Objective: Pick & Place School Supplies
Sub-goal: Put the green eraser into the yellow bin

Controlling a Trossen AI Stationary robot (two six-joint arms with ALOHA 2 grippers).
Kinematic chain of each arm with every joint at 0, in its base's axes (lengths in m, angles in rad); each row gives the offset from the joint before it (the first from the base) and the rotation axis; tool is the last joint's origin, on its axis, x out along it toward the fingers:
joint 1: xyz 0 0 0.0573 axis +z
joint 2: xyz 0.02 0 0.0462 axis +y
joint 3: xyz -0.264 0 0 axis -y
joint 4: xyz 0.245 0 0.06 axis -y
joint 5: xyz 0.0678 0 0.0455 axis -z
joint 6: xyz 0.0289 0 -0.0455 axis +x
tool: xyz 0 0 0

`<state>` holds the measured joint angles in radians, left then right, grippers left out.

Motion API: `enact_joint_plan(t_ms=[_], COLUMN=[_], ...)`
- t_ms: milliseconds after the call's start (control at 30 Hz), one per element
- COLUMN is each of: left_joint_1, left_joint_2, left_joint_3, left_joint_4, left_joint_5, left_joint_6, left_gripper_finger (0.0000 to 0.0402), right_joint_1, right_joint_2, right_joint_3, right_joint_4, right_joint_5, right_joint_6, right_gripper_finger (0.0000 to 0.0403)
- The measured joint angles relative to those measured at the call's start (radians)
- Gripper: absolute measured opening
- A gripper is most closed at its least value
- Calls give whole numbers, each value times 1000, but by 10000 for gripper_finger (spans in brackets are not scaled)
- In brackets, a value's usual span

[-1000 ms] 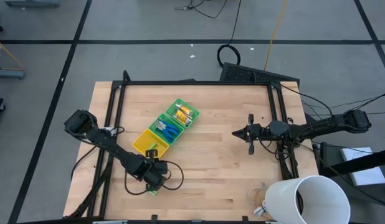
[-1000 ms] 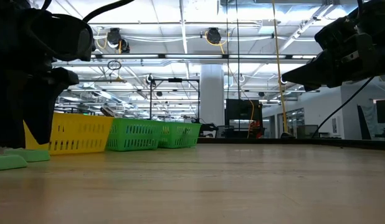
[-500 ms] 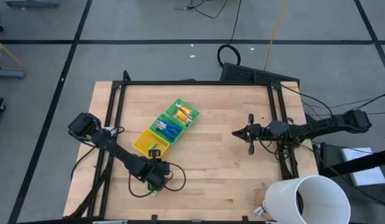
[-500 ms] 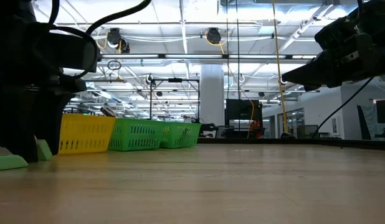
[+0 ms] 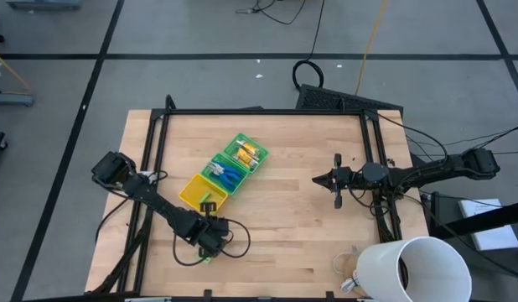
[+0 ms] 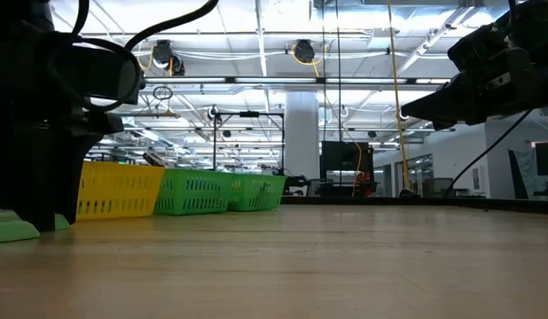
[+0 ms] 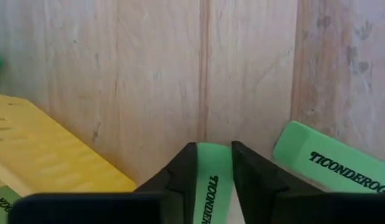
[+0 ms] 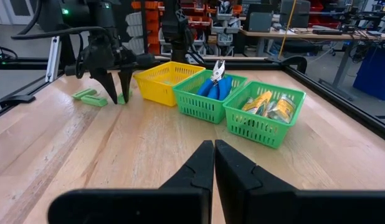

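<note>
Left wrist view: left gripper (image 7: 212,171) down at surface (image 7: 242,74), jaws closing on green eraser stick (image 7: 212,180); second stick (image 7: 332,165) just beside, yellow basket (image 7: 49,155) near. Right gripper (image 8: 214,155) waits mid-surface, jaws pressed together, empty.

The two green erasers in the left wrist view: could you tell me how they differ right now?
The one between the left gripper's jaws, the eraser being gripped, points straight along the fingers; the free eraser lies slanted beside them, untouched on the table. Both are light green with black Ticonderoga lettering.
</note>
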<state>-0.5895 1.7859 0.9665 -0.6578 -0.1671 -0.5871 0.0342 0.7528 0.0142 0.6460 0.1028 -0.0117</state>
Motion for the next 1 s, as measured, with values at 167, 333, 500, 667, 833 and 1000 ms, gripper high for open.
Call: enact_joint_plan(t_ms=[167, 333, 500, 667, 833, 1000], left_joint_1=[2, 2, 2, 4, 5, 10], left_joint_2=[0, -1, -25, -48, -65, -65], left_joint_3=[0, 38, 110, 151, 170, 170], left_joint_4=[0, -34, -88, -105, -153, -179], left_joint_5=[13, 8, 2, -38, -44, -11], left_joint_6=[-37, -44, -17, 3, 2, -123], left_gripper_finger=[69, 78, 64, 33, 5, 45], right_joint_1=[0, 0, 0, 0, 0, 0], right_joint_2=[0, 0, 0, 0, 0, 0], right_joint_3=[0, 0, 0, 0, 0, 0], right_joint_4=[0, 0, 0, 0, 0, 4], right_joint_5=[0, 0, 0, 0, 0, 0], right_joint_6=[0, 0, 0, 0, 0, 0], right_gripper_finger=[9, 9, 9, 9, 9, 9])
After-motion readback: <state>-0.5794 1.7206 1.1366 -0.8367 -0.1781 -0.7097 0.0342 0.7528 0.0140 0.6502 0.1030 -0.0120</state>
